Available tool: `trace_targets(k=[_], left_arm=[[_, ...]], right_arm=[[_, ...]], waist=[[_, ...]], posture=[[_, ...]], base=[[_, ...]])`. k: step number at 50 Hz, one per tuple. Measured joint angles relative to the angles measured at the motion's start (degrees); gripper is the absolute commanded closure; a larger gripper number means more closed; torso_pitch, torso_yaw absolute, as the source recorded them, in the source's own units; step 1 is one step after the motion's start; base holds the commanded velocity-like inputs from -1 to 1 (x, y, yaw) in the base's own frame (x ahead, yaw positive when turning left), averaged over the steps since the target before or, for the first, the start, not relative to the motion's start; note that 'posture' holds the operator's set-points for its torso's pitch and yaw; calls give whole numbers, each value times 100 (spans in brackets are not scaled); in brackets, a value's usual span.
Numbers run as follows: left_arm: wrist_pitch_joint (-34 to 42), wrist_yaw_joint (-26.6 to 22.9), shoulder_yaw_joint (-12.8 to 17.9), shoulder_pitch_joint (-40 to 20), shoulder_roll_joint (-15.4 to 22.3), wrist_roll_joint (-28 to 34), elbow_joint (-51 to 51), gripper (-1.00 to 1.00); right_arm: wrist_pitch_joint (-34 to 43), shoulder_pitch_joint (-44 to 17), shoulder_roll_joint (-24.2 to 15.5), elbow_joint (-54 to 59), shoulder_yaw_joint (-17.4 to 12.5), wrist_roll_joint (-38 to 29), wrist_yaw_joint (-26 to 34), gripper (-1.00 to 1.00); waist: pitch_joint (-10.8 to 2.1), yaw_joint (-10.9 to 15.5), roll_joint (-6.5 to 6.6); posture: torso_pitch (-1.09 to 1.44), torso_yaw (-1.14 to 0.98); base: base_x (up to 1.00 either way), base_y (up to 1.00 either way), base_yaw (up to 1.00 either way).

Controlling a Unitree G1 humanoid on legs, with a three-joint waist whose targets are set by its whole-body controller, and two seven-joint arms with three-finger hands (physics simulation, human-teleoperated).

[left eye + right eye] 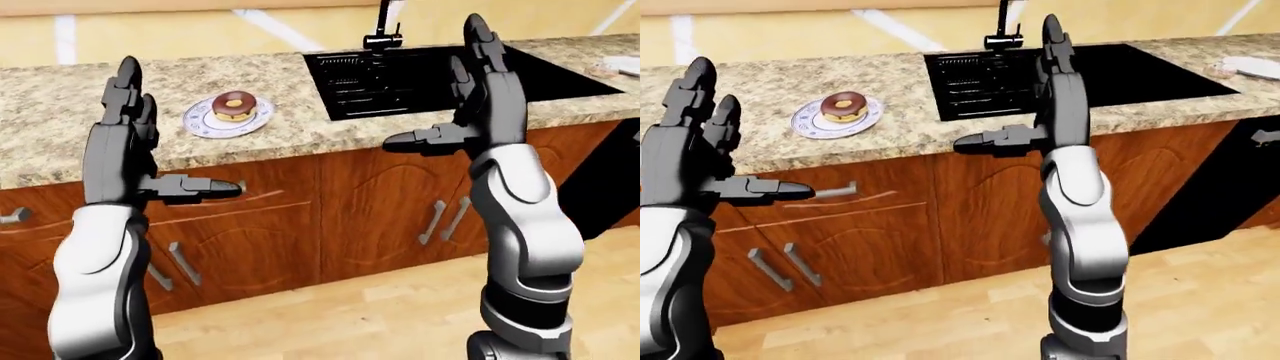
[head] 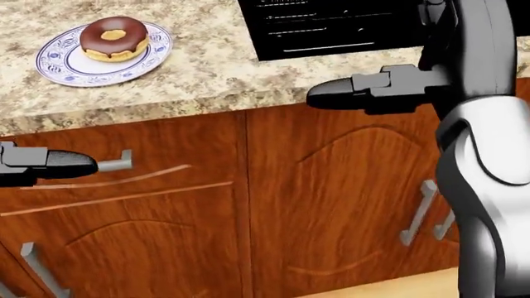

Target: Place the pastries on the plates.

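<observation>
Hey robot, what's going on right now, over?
Left hand open, empty. Right hand open, empty. Doughnut sits on the blue-patterned plate on the counter. Nothing between hands and plate.

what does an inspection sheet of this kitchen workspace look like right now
surface: speckled granite counter above wooden cabinets.
job's things: chocolate-glazed donut sits on a blue-patterned plate; at the right edge of the right-eye view lies a pale flat object, too small to identify.
clutter: nothing seen.
grippers: left hand and right hand are both raised, fingers spread open, holding nothing, off the counter.
cables: nothing seen.
surroundings: black sink with a faucet, set in the counter to the right of the plate; wood floor; a dark panel at the right end of the cabinets.
</observation>
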Motion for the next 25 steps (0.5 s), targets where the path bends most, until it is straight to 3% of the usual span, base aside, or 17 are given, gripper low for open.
trace_targets(k=[3, 5, 8, 11, 13, 14, 16, 18, 24, 25], left_arm=[[-77, 65, 62, -77, 59, -22, -109, -100], [-78, 98, 87, -8, 50, -31, -72, -100], [22, 116, 87, -17, 72, -52, -12, -100], [1, 130, 107, -93, 118, -76, -92, -100], [-53, 148, 128, -117, 141, -78, -118, -100], [-87, 154, 130, -135, 153, -78, -111, -100], [-131, 146, 42, 2, 32, -94, -86, -100], [-61, 101, -28, 64, 40, -138, 51, -100], [-126, 138, 103, 38, 88, -110, -8, -100], [-168, 151, 131, 23, 105, -98, -47, -100]], right_arm=[[-59, -73, 29, -90, 13, 3, 7, -100], [-31, 39, 88, -97, 91, 48, 26, -100], [81, 26, 67, -39, 114, 110, 46, -100], [40, -72, 44, -195, 49, 115, 19, -100], [2, -125, 29, -275, 53, 118, 6, -100], [1, -148, 18, -303, 51, 125, 3, -100], [-2, -7, -17, -271, -8, 130, -6, -100], [43, 69, -18, -195, -60, 95, -42, -100], [-33, 13, 5, -215, 18, 77, -30, -100], [-58, -39, 15, -192, 41, 84, -16, -100]], waist=[[-6, 58, 311], [20, 77, 338], [-152, 80, 373], [-128, 186, 191], [-137, 214, -61], [-182, 172, -267], [-67, 5, -279], [-51, -64, -312], [47, -129, 67], [26, -39, 223]], posture=[[0, 0], [0, 0], [0, 0], [0, 0], [0, 0], [0, 0], [0, 0], [0, 0], [0, 0], [0, 0]], base=[[21, -98, 0], [35, -100, 0], [35, -100, 0], [35, -100, 0], [35, -100, 0], [35, -100, 0], [36, -100, 0], [36, -100, 0], [36, -100, 0], [35, -100, 0]])
